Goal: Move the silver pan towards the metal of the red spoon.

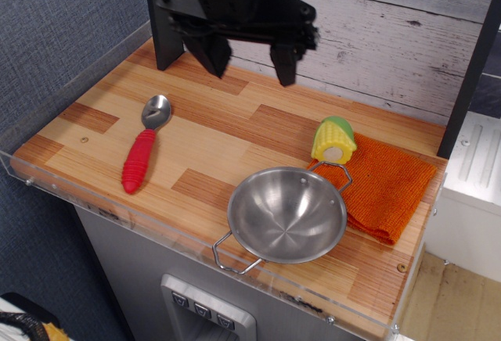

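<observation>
The silver pan (286,214) sits near the front edge of the wooden counter, right of centre, with one wire handle toward the front left and one toward the back right. The red spoon (143,153) lies at the left, red handle toward the front and its metal bowl (156,110) toward the back. My gripper (250,66) hangs open and empty above the back of the counter, well behind the pan and to the right of the spoon.
A yellow toy corn (333,140) stands just behind the pan on an orange cloth (389,183) at the right. A clear plastic rim (47,187) edges the counter's front and left. A grey plank wall (391,36) stands behind.
</observation>
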Controlling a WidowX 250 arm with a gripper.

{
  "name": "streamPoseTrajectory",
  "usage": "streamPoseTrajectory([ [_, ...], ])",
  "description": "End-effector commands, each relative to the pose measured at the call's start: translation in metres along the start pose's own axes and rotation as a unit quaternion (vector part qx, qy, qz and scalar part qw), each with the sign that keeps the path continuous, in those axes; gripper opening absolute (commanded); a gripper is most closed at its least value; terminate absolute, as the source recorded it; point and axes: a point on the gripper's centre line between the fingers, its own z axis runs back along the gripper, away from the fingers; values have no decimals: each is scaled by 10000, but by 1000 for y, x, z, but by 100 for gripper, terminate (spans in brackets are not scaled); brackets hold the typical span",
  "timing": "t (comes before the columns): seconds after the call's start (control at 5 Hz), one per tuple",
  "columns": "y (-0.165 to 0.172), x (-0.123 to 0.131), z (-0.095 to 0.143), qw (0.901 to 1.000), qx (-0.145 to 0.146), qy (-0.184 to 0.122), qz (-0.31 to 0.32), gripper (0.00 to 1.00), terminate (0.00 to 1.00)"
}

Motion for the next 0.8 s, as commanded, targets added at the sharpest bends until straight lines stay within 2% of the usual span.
streamPoseTrajectory([
  [0.0, -53, 22, -8, 9903, -836, 51, -1109, 100, 0],
  [0.2, -77, 8, -20, 9791, -1182, 413, -1602, 100, 0],
  [0.4, -87, -13, -37, 9718, -1249, 796, -1834, 100, 0],
  [0.6, -89, -34, -48, 9650, -1178, 1169, -2029, 100, 0],
])
